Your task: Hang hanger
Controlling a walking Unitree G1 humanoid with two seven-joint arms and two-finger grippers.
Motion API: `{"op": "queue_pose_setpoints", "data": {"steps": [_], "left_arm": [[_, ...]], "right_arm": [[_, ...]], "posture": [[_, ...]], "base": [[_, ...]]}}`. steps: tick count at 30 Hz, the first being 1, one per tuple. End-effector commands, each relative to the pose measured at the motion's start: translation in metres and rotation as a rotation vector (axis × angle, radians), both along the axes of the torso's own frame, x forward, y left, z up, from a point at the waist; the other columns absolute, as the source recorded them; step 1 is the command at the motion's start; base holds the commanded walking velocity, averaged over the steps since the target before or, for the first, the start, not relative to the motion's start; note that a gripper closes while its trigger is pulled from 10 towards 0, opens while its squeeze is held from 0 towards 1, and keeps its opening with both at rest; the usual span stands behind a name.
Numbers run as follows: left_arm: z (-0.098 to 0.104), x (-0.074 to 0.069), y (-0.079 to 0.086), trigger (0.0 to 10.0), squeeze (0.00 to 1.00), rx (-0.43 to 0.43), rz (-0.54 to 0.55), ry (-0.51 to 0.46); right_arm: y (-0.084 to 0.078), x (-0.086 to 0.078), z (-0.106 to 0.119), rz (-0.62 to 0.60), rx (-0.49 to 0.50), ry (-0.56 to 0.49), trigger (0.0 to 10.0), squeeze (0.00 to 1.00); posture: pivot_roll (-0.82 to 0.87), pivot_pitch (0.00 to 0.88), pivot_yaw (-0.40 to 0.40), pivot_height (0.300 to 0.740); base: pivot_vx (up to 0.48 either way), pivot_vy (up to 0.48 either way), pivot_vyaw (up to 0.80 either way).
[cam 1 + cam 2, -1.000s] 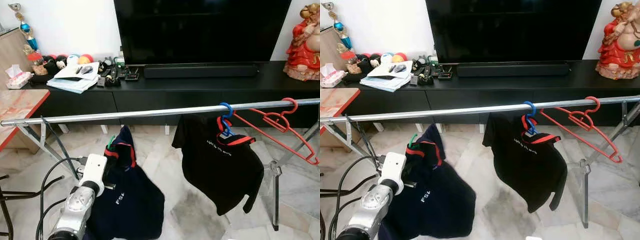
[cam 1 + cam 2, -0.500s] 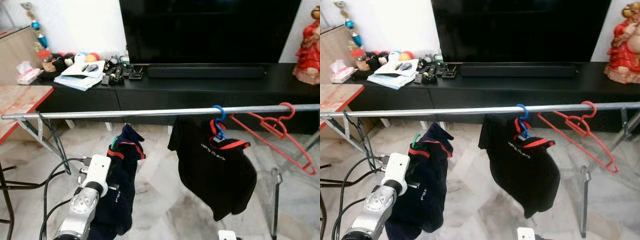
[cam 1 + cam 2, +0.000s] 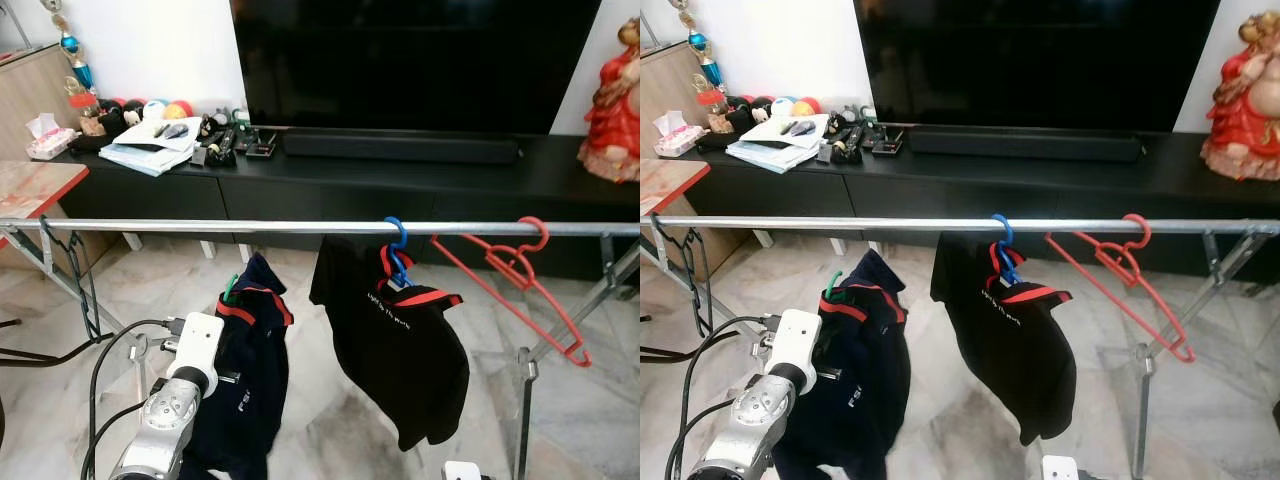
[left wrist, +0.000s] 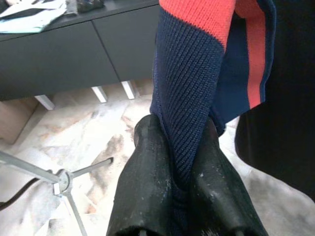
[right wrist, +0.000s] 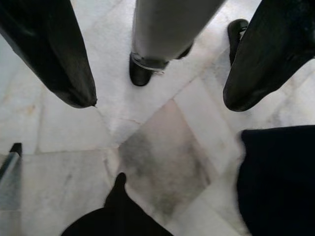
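Hanger (image 3: 231,288), green, shows just its hook poking out of the collar of a navy shirt (image 3: 248,375) with red trim, held low in front of the robot and well below the silver rail (image 3: 200,227). The left arm (image 3: 170,420) reaches up and forward from the lower left, its white wrist just beside the shirt's collar. In the left wrist view the left tool (image 4: 181,164) has its two black fingers (image 4: 147,172) pressed together on a fold of the navy knit fabric, pinching it tight. The right tool (image 5: 157,73) hangs low with its fingers spread wide apart and nothing between them, pointing down at the marble floor (image 5: 157,147), where a grey metal post with black feet stands.

On the rail hangs a black shirt (image 3: 395,340) on a blue hanger (image 3: 397,250), and beside it, further right, a bare red hanger (image 3: 520,285), tilted. Behind the rail stands a long black desk (image 3: 560,175) carrying a television (image 3: 410,60), a soundbar (image 3: 400,148), papers (image 3: 150,150), coloured balls (image 3: 165,108) and a red figurine (image 3: 612,105).
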State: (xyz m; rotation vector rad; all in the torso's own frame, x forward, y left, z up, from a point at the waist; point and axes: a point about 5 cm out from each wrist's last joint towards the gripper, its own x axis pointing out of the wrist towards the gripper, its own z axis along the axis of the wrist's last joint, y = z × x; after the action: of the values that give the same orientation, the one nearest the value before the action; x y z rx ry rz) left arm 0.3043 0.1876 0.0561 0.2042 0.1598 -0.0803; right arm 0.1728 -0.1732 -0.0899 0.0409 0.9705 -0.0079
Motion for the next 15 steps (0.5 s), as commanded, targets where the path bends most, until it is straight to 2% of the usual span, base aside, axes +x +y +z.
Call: {"op": "queue_pose_setpoints", "data": {"steps": [1, 15], "left_arm": [[0.0082, 0.0028, 0.0089, 10.0, 0.00, 0.009, 0.023, -0.031], [0.0082, 0.0028, 0.0089, 10.0, 0.00, 0.009, 0.023, -0.031]], "right_arm": [[0.0052, -0.0022, -0.0016, 0.005, 0.011, 0.014, 10.0, 0.00], [0.0052, -0.0022, -0.0016, 0.005, 0.011, 0.014, 10.0, 0.00]], "posture": [[-0.07, 0.000, 0.076, 0.740], [-0.07, 0.000, 0.076, 0.740]], "base": [[0.000, 0.000, 0.00], [0.000, 0.000, 0.00]]}}
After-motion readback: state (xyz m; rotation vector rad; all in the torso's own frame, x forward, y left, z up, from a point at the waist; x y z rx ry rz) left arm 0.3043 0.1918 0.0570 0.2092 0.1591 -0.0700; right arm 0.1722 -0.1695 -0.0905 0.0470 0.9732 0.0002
